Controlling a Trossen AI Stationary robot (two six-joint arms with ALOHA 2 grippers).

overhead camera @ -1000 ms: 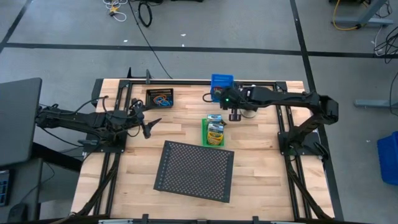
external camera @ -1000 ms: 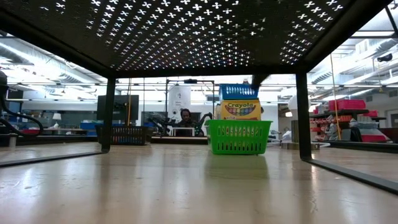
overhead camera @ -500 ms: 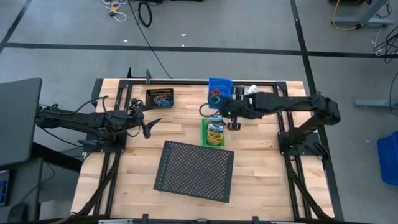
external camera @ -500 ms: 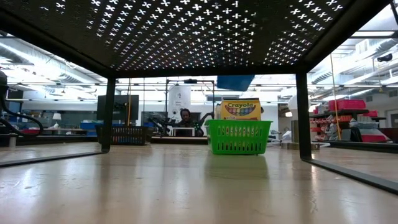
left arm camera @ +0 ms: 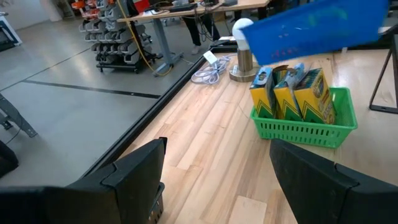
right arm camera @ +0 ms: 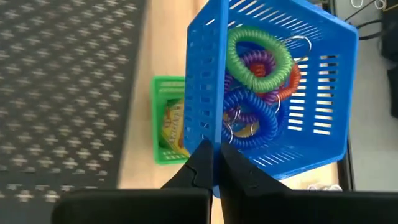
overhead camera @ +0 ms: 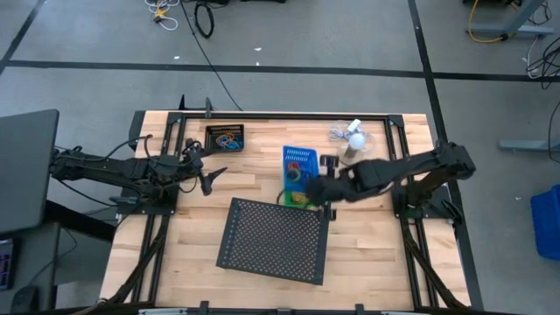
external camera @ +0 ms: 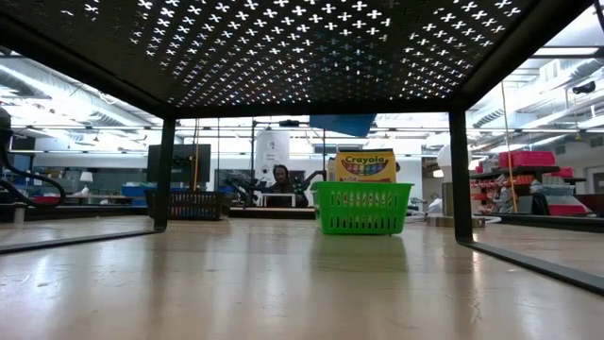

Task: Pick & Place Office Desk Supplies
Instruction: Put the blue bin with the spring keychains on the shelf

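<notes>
The right gripper (right arm camera: 211, 163) has its fingers pressed together on the rim wall of the blue bin (overhead camera: 298, 164), pinching it and carrying it in the air above the green bin (external camera: 362, 208). Seen from overhead, the blue bin sits just at 12 o'clock of the green bin, partly covering it, and both lie at 12 to 1 o'clock of the black mesh tray (overhead camera: 274, 241). The right wrist view shows coiled loops (right arm camera: 258, 53) in green, purple, orange and blue lying inside the tilted blue bin. The green bin rests on the wooden table (overhead camera: 236, 175) and holds the yellow crayon boxes (left arm camera: 292, 92) standing upright. The white bulb lamp (overhead camera: 353, 138) stands at 2 o'clock of the blue bin, near the table's far edge. A small black bin (overhead camera: 225, 137) with coloured loops in it sits at 10 o'clock of the blue bin, well apart. The left gripper (overhead camera: 210, 178) hovers at 9 o'clock of the blue bin with its fingers spread and nothing between them.
</notes>
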